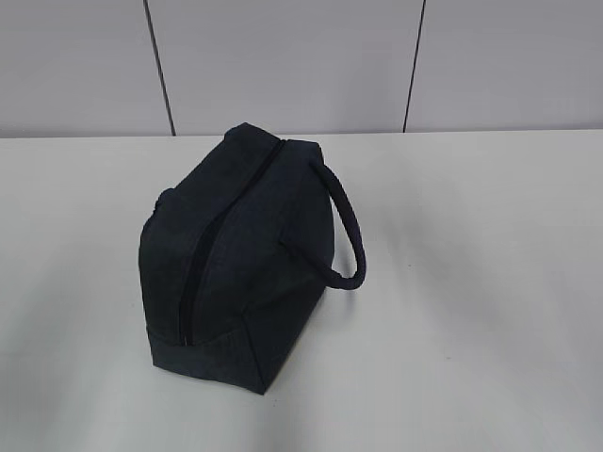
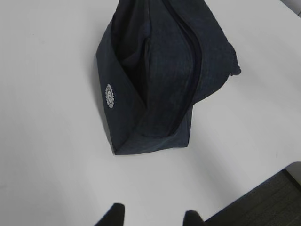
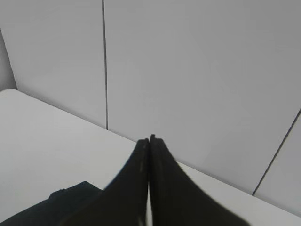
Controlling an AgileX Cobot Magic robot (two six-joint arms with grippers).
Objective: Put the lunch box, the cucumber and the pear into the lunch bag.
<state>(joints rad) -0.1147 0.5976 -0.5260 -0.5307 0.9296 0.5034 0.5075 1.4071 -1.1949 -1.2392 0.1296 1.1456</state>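
The dark navy lunch bag (image 1: pixel 240 250) stands on the white table with its top zipper shut and its loop handle (image 1: pixel 346 231) drooping to the right. It also shows in the left wrist view (image 2: pixel 164 75), with a white round logo on its side. My left gripper (image 2: pixel 153 217) is open and empty, above the table short of the bag. My right gripper (image 3: pixel 149 139) is shut with nothing between its jaws, raised and facing the wall; a corner of the bag (image 3: pixel 70 195) shows below it. Neither gripper appears in the exterior view. The lunch box, cucumber and pear are out of view.
The white table (image 1: pixel 490 311) runs back to a grey panelled wall (image 1: pixel 283 56). In the left wrist view the table's edge and dark floor (image 2: pixel 277 200) lie at the lower right.
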